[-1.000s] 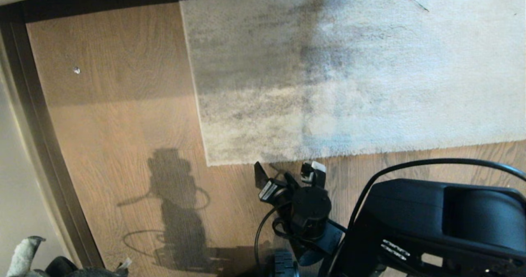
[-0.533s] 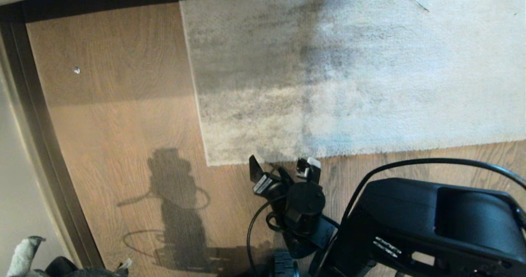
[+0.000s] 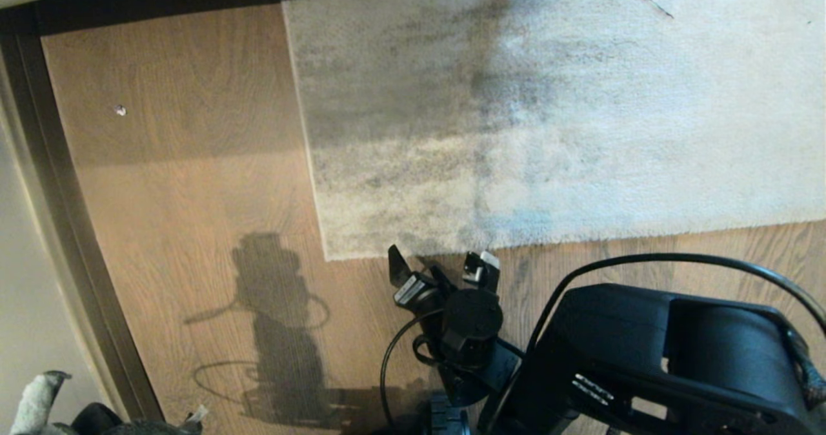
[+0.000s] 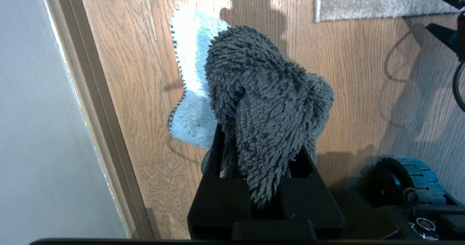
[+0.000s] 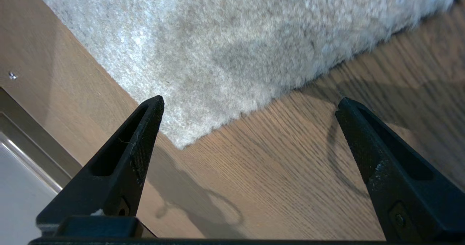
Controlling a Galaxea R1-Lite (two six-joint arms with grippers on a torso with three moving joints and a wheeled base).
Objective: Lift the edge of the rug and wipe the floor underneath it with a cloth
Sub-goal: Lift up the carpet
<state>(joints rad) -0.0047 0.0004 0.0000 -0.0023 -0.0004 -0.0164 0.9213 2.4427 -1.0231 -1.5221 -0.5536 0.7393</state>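
The right gripper [image 3: 442,264] is seen in the head view hovering low over the floor [image 3: 193,196], just short of the rug edge [image 3: 413,252]; its two fingers [image 5: 141,139] are spread wide apart, with nothing between them; in the right wrist view the rug corner [image 5: 180,143] is framed between the fingers, nearer the one finger than the other; no contact with the rug edge is visible; the rug [image 3: 548,112] is seen lying flat on the floor, mottled light and dark grey, with its corner pointing toward the gripper; behind the gripper, away from the rug edge, the black right arm [image 3: 645,357] and a looped black cable [image 3: 645,257] are seen; a shadow of the arm [image 3: 277,332] is cast on the floor beside the rug corner.

The left gripper [image 4: 259,157] is held well apart from the rug edge, close to the skirting strip [image 4: 101,128]; its fingers are pressed together on the cloth [image 4: 269,103]; the cloth is fuzzy and dark grey, with a pale blue-white face [image 4: 192,74] folded out on the skirting side; it is bunched above the fingers and clear of the floor; a wheel of the base [image 4: 410,179] is seen on the far side of the cloth from the skirting strip; a small pale speck [image 3: 120,110] is noted on the floor, well apart from the rug edge.
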